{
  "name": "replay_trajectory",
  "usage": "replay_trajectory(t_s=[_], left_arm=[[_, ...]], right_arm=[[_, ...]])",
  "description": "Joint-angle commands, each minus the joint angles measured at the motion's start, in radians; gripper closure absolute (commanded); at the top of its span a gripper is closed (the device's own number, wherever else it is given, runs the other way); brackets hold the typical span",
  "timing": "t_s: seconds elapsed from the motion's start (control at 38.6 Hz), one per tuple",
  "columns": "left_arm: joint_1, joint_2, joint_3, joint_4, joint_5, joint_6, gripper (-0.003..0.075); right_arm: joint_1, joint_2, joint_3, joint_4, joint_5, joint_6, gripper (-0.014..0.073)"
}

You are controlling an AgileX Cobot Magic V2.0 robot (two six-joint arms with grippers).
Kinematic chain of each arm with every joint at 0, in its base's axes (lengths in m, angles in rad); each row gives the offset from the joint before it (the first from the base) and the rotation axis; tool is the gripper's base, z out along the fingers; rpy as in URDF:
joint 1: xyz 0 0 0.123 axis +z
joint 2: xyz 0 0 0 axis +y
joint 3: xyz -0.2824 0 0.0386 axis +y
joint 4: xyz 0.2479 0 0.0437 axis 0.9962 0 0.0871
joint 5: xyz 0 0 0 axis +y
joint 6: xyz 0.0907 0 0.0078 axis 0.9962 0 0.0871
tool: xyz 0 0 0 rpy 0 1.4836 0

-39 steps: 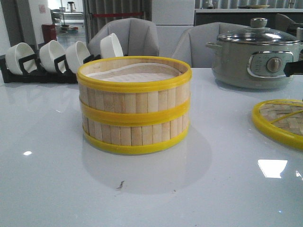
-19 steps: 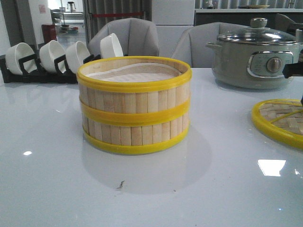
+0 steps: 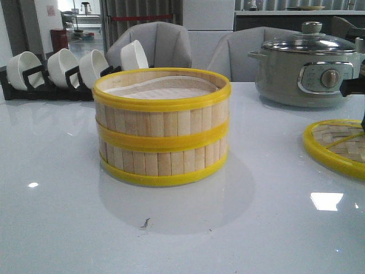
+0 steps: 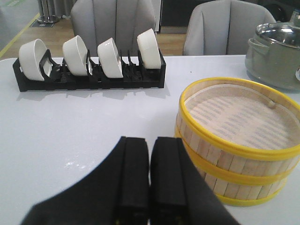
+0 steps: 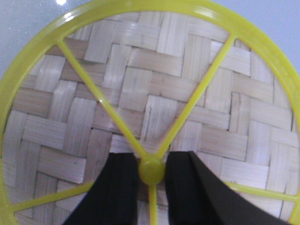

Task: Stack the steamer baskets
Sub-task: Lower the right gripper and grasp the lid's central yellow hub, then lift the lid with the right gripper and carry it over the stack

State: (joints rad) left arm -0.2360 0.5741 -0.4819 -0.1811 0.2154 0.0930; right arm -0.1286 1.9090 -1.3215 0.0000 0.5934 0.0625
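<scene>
Baskets (image 3: 162, 127) number two, stacked on our worktop (image 3: 68, 217); our left jaws are pressed together, our right jaws straddle one lid (image 5: 150, 93) knob.

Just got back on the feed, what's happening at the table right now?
The two round bamboo-slat steamer baskets with yellow rims already sit stacked, one on the other, mid-table. The right gripper is down over the flat woven bamboo lid with yellow rim and spokes, its fingers on either side of the lid's yellow centre knob, not visibly clamped. The left gripper is shut and empty beside the stack, touching nothing. The grey-green electric pot stands behind, untouched.
</scene>
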Motion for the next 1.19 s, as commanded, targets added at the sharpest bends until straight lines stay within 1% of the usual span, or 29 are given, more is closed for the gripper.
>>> replay_trajectory(t_s=[0.0, 0.08, 0.98, 1.04, 1.06, 1.11, 1.16], left_arm=[[0.003, 0.0, -0.029, -0.01, -0.095, -0.008, 0.0631], [0.003, 0.0, -0.029, -0.01, -0.095, -0.008, 0.0631], [0.003, 0.0, -0.029, -0.01, -0.095, -0.008, 0.0631], [0.003, 0.0, -0.029, -0.01, -0.095, -0.008, 0.0631], [0.003, 0.0, -0.029, -0.01, -0.095, -0.008, 0.0631], [0.003, 0.0, -0.029, -0.01, -0.095, -0.008, 0.0631], [0.003, 0.0, -0.029, -0.01, -0.095, -0.008, 0.0631]], right_arm=[[-0.006, -0.046, -0.03, -0.006, -0.039, -0.011, 0.0267], [-0.006, -0.046, -0.03, -0.006, -0.039, -0.011, 0.0247], [-0.003, -0.046, -0.03, 0.0, -0.049, -0.011, 0.0257], [-0.003, -0.046, -0.03, 0.0, -0.046, -0.011, 0.0286], [-0.003, -0.046, -0.03, 0.0, -0.044, -0.011, 0.0316], [-0.003, -0.046, -0.03, 0.0, -0.043, -0.011, 0.0392], [-0.001, -0.046, -0.03, 0.0, -0.04, -0.011, 0.0485]])
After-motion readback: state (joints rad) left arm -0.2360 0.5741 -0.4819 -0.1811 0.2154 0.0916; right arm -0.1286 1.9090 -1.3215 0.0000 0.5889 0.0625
